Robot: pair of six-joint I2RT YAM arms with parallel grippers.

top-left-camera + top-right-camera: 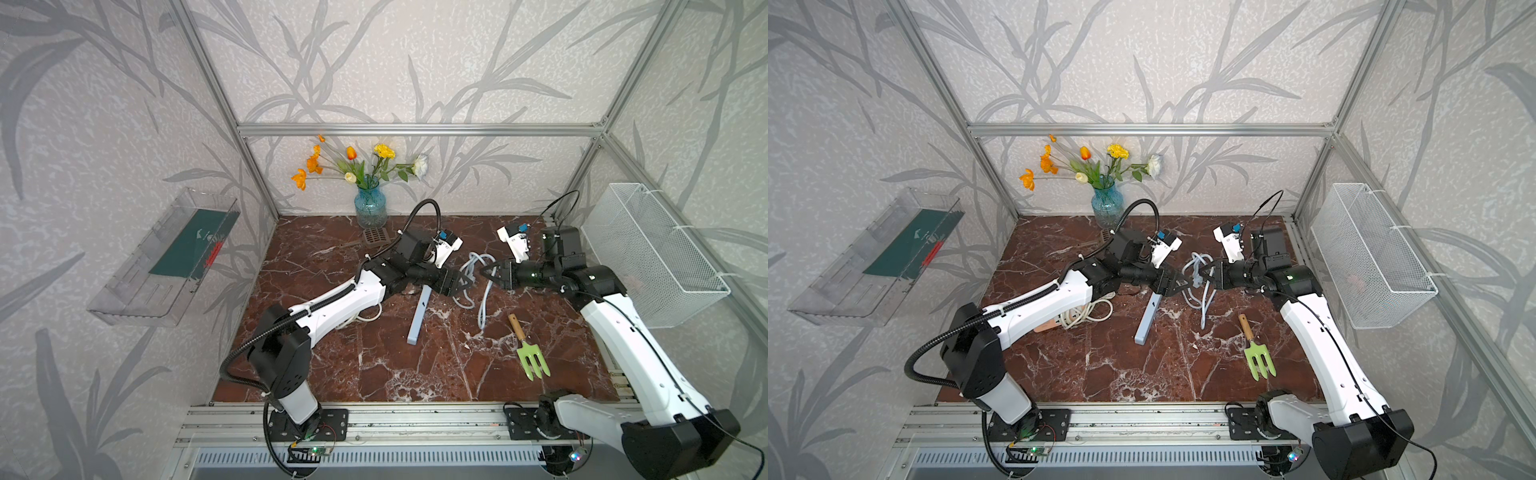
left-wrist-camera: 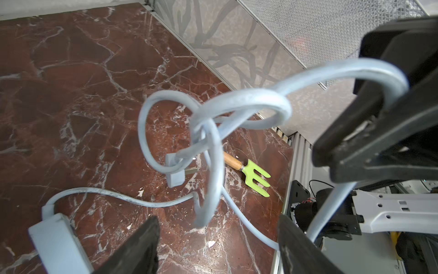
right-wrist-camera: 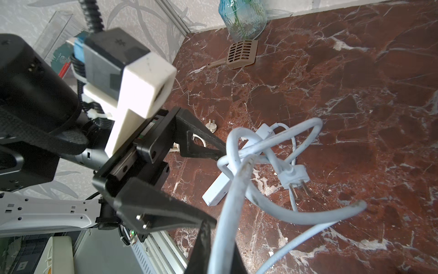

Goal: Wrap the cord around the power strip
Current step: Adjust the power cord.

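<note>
The light blue power strip (image 1: 417, 318) (image 1: 1148, 318) lies on the marble table, and its pale blue cord (image 1: 473, 270) (image 1: 1198, 274) rises from it in a tangle of loops between my two grippers. My right gripper (image 1: 488, 272) (image 3: 220, 234) is shut on a strand of the cord (image 3: 237, 189) and holds the tangle off the table. My left gripper (image 1: 463, 282) (image 2: 218, 219) faces it, open, with loops of cord (image 2: 237, 104) hanging in front of and between its fingers, none pinched. The plug (image 2: 175, 175) (image 3: 295, 175) dangles from the tangle. In the left wrist view the power strip (image 2: 57, 239) sits by one finger.
A green garden fork (image 1: 532, 359) lies at the front right. A blue vase of flowers (image 1: 370, 208) and a brown scoop (image 1: 376, 237) stand at the back. A white power strip with coiled cord (image 1: 1088, 311) lies under my left arm. A wire basket (image 1: 652, 253) hangs on the right wall.
</note>
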